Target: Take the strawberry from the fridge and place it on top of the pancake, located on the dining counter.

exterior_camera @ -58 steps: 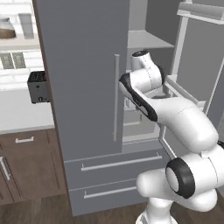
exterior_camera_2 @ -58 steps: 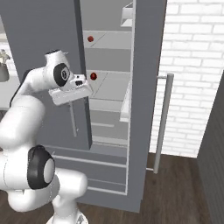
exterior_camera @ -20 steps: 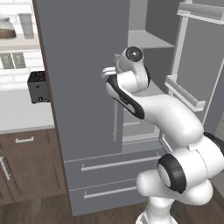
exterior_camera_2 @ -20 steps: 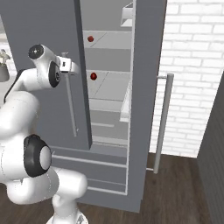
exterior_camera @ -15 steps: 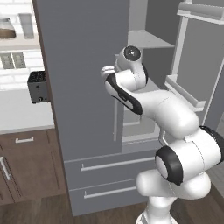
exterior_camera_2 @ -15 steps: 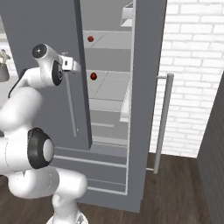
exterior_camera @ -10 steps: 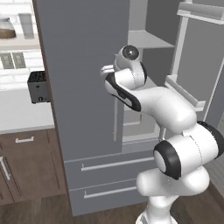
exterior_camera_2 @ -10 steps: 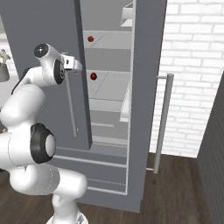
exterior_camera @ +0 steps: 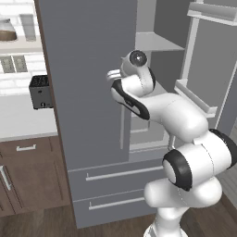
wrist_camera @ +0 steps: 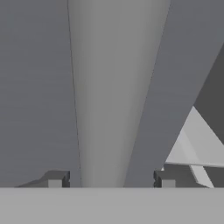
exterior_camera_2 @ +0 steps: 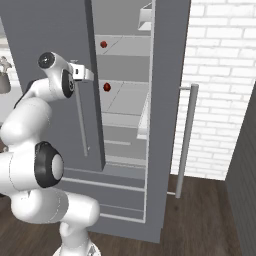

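Fridge (exterior_camera_2: 50,30): right door open, left door shut; jaws spread on either side of the left door's handle (wrist_camera: 109,96), not visibly pinching it; strawberry (exterior_camera_2: 107,87) on a shelf beyond the jaws, unpicked; fetching and placing on the pancake remain.

No text, label, brand, number or sign can be read anywhere in these pictures
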